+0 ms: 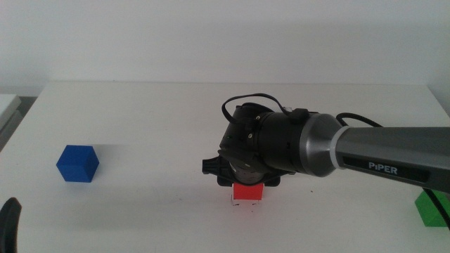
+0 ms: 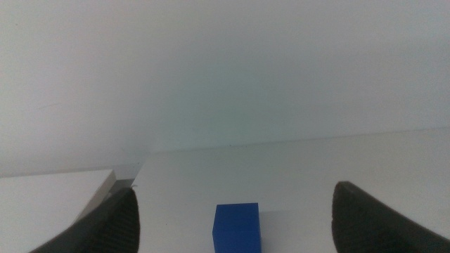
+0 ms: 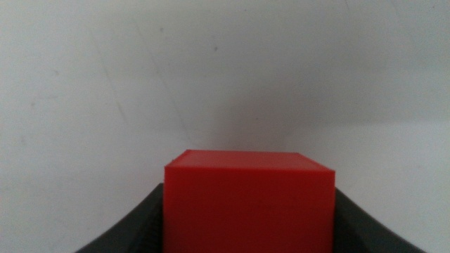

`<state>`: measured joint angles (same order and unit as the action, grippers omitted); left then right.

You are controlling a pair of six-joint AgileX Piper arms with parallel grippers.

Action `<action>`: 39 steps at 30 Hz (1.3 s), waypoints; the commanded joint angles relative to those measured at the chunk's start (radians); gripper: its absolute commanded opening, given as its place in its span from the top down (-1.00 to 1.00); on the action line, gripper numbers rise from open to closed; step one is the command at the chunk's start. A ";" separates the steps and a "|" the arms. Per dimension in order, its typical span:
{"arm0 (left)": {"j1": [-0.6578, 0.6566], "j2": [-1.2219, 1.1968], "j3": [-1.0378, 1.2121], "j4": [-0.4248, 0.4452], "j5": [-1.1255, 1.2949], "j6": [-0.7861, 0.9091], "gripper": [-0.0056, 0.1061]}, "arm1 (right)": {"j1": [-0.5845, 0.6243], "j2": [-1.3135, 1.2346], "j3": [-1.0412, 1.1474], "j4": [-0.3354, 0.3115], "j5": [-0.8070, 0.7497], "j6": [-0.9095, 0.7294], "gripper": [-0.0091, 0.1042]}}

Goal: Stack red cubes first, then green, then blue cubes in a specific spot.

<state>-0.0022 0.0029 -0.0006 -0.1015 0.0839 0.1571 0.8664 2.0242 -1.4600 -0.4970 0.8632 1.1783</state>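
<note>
The red cube (image 1: 247,193) is held just over the white table near the middle, with faint dark marks of the specific spot (image 1: 237,204) below it. My right gripper (image 1: 246,181) comes in from the right and stands over the red cube. In the right wrist view the red cube (image 3: 247,204) fills the gap between the two jaws, which press its sides. The blue cube (image 1: 77,163) sits at the left, apart; it also shows in the left wrist view (image 2: 237,226). The green cube (image 1: 430,209) sits at the far right, partly behind the right arm's cable. My left gripper (image 1: 8,219) waits open at the bottom left.
The white table (image 1: 155,112) ends at a white wall behind. A pale object (image 1: 7,105) lies off the table's far left edge.
</note>
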 commanded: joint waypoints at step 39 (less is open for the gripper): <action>-0.007 -0.003 0.001 -0.001 -0.012 0.001 -0.78 | -0.314 -0.711 0.250 0.160 0.155 -0.620 -0.65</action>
<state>-0.0022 0.0029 -0.0006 -0.1015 0.0839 0.1571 0.6114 1.3818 -1.2582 -0.3574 0.9987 0.6176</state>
